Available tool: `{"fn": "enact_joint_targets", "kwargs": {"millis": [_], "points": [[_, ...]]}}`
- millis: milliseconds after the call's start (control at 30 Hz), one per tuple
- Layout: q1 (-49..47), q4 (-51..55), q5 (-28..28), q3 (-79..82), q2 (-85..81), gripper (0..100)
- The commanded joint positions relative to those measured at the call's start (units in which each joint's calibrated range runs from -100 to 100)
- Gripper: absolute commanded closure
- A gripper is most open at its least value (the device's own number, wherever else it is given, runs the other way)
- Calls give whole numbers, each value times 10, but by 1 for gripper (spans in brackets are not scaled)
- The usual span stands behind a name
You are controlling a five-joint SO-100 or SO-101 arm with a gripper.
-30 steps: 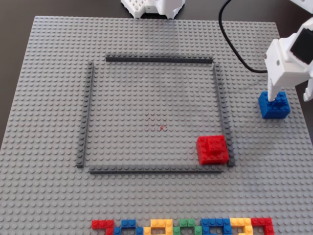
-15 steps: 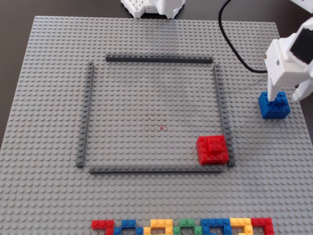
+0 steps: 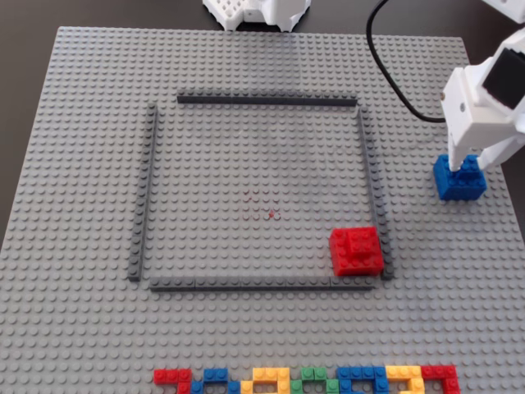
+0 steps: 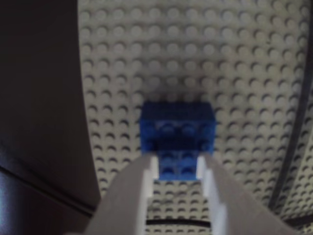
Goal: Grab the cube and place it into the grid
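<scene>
The blue cube [image 3: 459, 182] sits on the grey studded baseplate to the right of the grid [image 3: 267, 100], outside its right strip. My white gripper [image 3: 467, 164] comes down on it from above. In the wrist view the two fingers flank the small raised brick on top of the cube [image 4: 177, 129] and touch both its sides, so the gripper [image 4: 177, 160] is shut on it. The cube still rests on the plate. The grid's four dark strips enclose bare studded plate and a red block.
A red block [image 3: 357, 250] stands inside the grid's lower right corner. A row of multicoloured bricks [image 3: 308, 379] lies along the front edge. A black cable [image 3: 385, 70] runs behind the arm. The baseplate's right edge [image 3: 509, 205] is close to the cube.
The gripper's right finger has swung in from the right against the cube's top brick. The cube has stayed where it was.
</scene>
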Motion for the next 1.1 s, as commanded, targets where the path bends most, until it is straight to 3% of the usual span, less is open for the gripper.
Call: {"fn": "enact_joint_targets", "kwargs": {"millis": [0,333,633,1067], "points": [[4,14,5,-5,-70,92],[5,48,29,4,-216,94],[34,40,65,169,-398,94],[155,-2,135,382,-541,95]]}}
